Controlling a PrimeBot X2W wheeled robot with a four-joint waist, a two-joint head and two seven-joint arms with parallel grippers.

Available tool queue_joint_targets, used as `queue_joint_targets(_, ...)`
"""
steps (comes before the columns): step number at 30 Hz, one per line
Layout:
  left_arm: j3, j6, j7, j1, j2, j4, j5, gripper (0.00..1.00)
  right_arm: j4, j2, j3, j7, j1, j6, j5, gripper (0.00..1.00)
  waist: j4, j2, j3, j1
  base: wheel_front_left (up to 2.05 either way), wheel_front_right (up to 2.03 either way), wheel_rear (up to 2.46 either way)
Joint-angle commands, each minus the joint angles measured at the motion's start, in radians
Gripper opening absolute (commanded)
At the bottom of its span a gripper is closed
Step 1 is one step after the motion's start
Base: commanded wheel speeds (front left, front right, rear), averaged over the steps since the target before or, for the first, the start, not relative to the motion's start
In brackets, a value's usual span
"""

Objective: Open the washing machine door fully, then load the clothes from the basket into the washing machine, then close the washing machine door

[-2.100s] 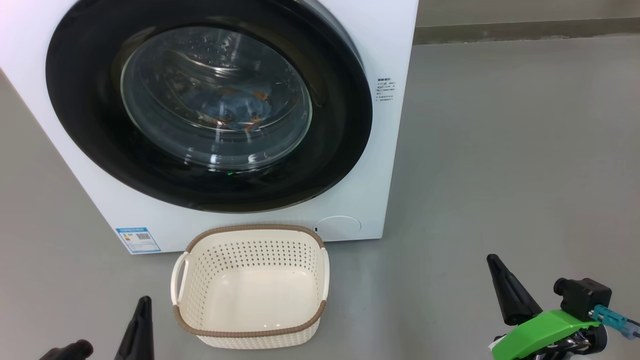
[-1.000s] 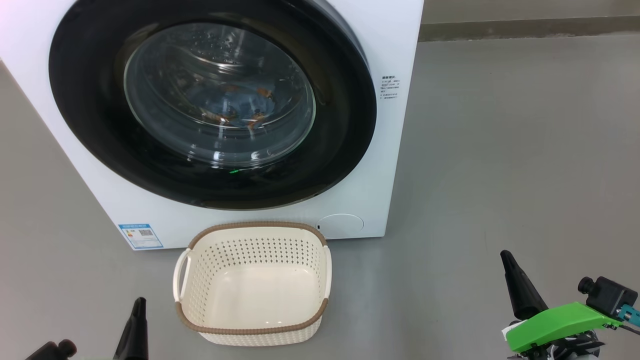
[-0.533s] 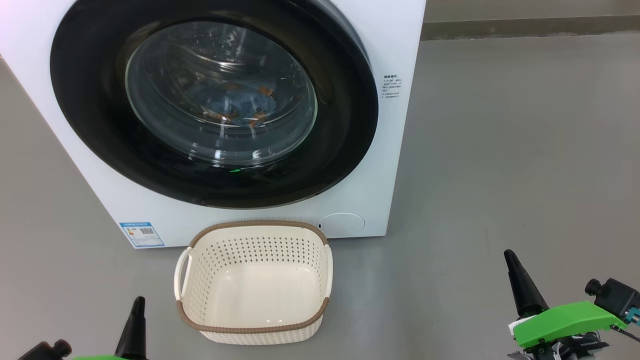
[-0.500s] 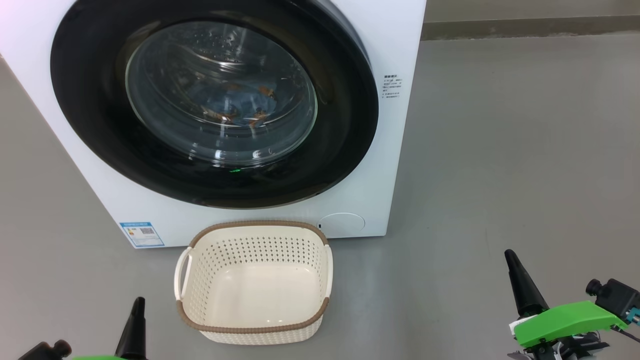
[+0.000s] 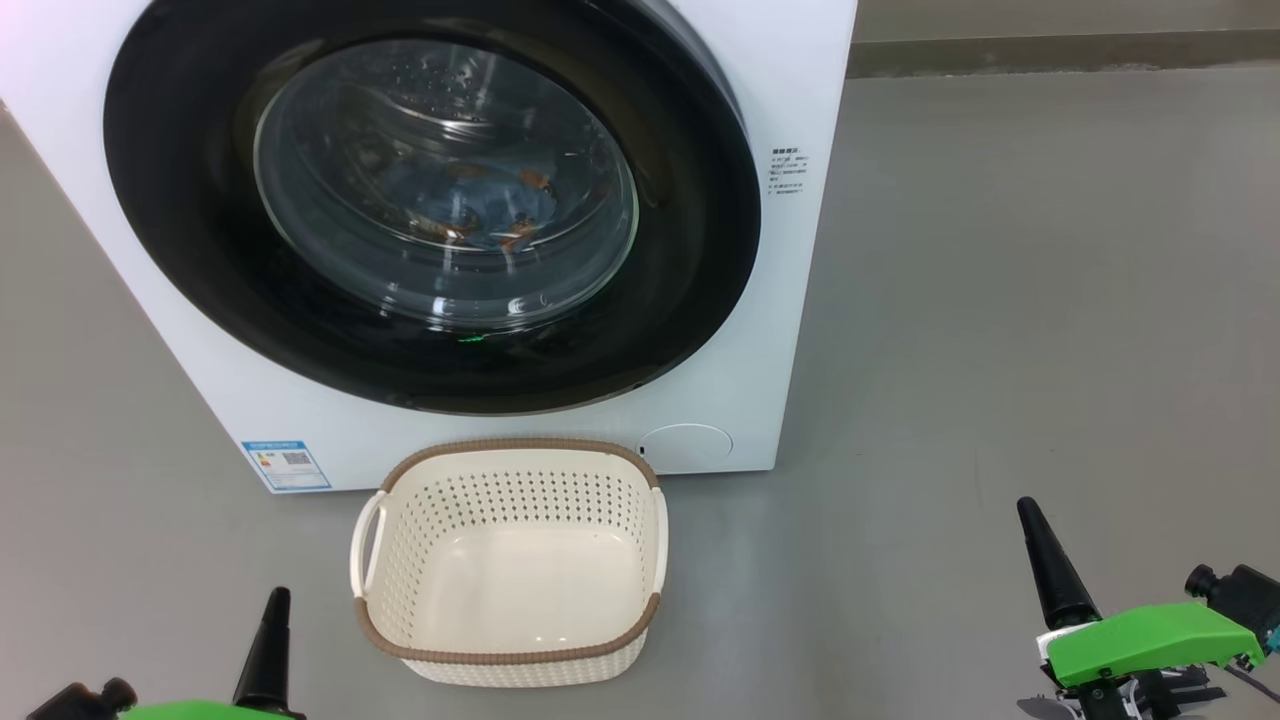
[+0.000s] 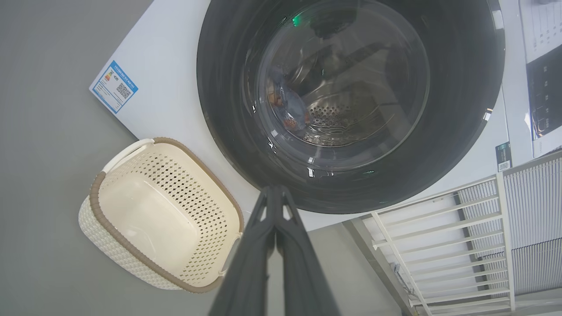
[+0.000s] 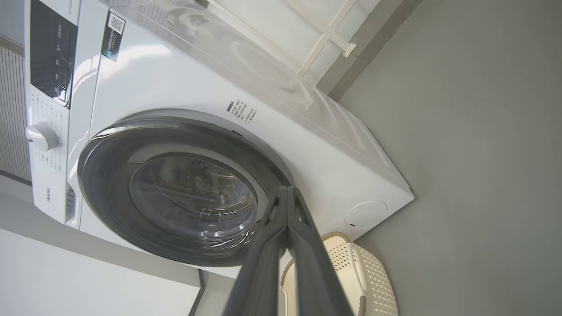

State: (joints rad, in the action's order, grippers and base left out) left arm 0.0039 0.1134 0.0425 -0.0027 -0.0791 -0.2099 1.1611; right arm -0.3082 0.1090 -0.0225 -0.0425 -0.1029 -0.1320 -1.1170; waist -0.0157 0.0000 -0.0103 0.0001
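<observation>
The white washing machine [image 5: 790, 300] stands ahead with its black-rimmed round door [image 5: 690, 300] flat against the front. Through the glass I see the light blue clothes [image 5: 480, 215] with orange-brown prints lying in the drum, also clothes [image 6: 287, 107] in the left wrist view. The cream basket [image 5: 510, 655] sits on the floor right before the machine with nothing in it. My left gripper [image 5: 275, 598] is shut, low at the left, left of the basket. My right gripper [image 5: 1030, 512] is shut, low at the right, well off from machine and basket. Both hold nothing.
Grey floor [image 5: 1000, 300] spreads to the right of the machine. A white railing [image 6: 439, 237] and a ribbed panel stand beside the machine. A control panel with a knob [image 7: 41, 136] tops its front. A round white cap [image 5: 685, 442] sits low right of the door.
The whole head picture has drifted slightly, so the camera moved. Both shut grippers have stayed at about the same height. Door, basket and clothes stay as they were.
</observation>
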Motion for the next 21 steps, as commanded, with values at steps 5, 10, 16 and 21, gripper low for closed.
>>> queue_joint_targets(5, 0.034, 0.008, -0.020, -0.052, -0.008, 0.012, 0.053, 0.00, 0.032, -0.003, -0.005, 0.019, -0.019, 0.001, -0.058, 0.00, 0.002, 0.0000, 0.001, -0.0001, 0.00, 0.00, 0.00)
queue_joint_targets(10, 0.043, 0.009, -0.035, -0.058, -0.004, 0.006, 0.095, 0.00, 0.035, -0.009, -0.015, 0.034, -0.019, 0.001, -0.105, 0.00, 0.003, 0.0000, 0.002, -0.0001, 0.00, 0.00, 0.00)
queue_joint_targets(16, 0.053, 0.010, -0.052, -0.066, 0.001, -0.001, 0.145, 0.00, 0.038, -0.016, -0.026, 0.052, -0.018, 0.001, -0.160, 0.00, 0.005, 0.0000, 0.003, -0.0001, 0.00, 0.00, 0.00)
queue_joint_targets(21, 0.061, 0.010, -0.067, -0.073, 0.005, -0.006, 0.188, 0.00, 0.040, -0.022, -0.035, 0.066, -0.017, 0.001, -0.207, 0.00, 0.006, 0.0000, 0.004, -0.0001, 0.00, 0.00, 0.00)
